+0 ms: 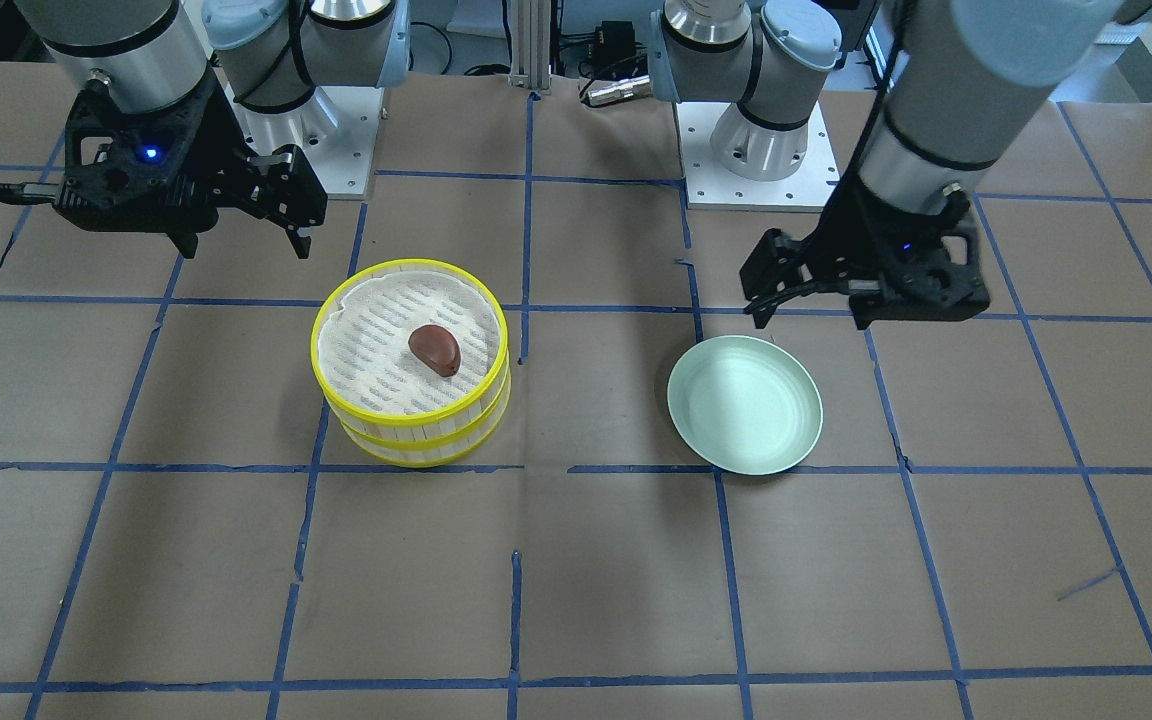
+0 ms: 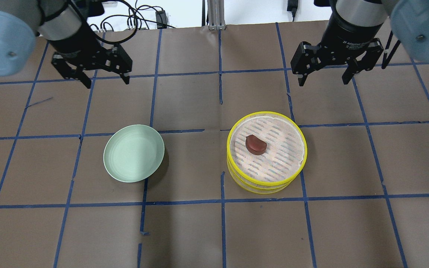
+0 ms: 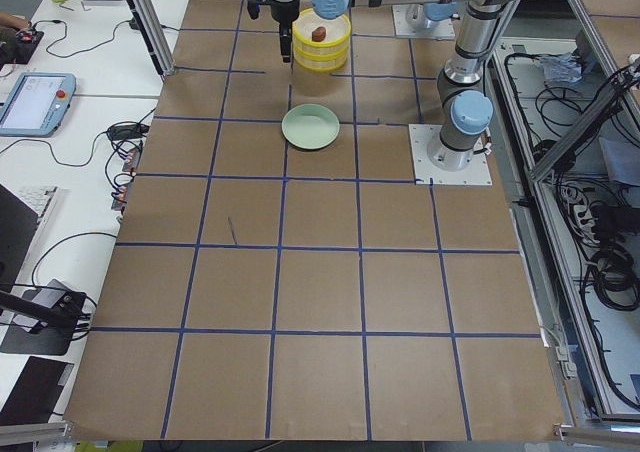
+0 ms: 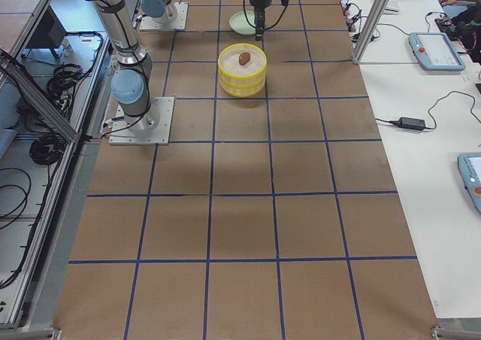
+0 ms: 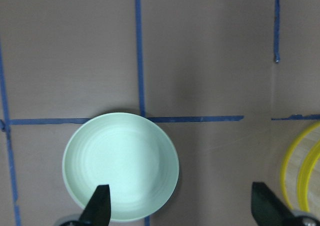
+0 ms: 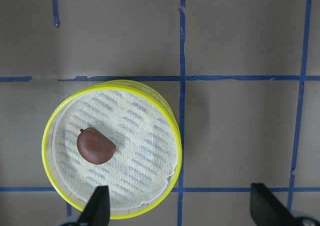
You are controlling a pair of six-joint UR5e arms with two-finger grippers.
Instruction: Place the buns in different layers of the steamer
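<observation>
Two steamer layers [image 2: 229, 149] with yellow rims are stacked on the table, also in the front view [image 1: 317, 345] and the right wrist view [image 6: 46, 136]. The dark reddish-brown bun [image 2: 256, 144] lies on the top layer's white liner [image 1: 435, 349] [image 6: 95, 146]. The white bun is hidden. My right gripper [image 2: 323, 82] [image 1: 244, 248] is open and empty, raised beyond the stack. My left gripper [image 2: 107, 83] [image 1: 808, 318] is open and empty, raised beyond the pale green plate [image 2: 133, 153].
The pale green plate [image 1: 744, 404] [image 5: 120, 166] is empty and sits apart from the stack on the robot's left side. Brown table covering with blue tape lines [image 2: 222, 201]. Arm bases stand at the robot's edge [image 1: 751, 170].
</observation>
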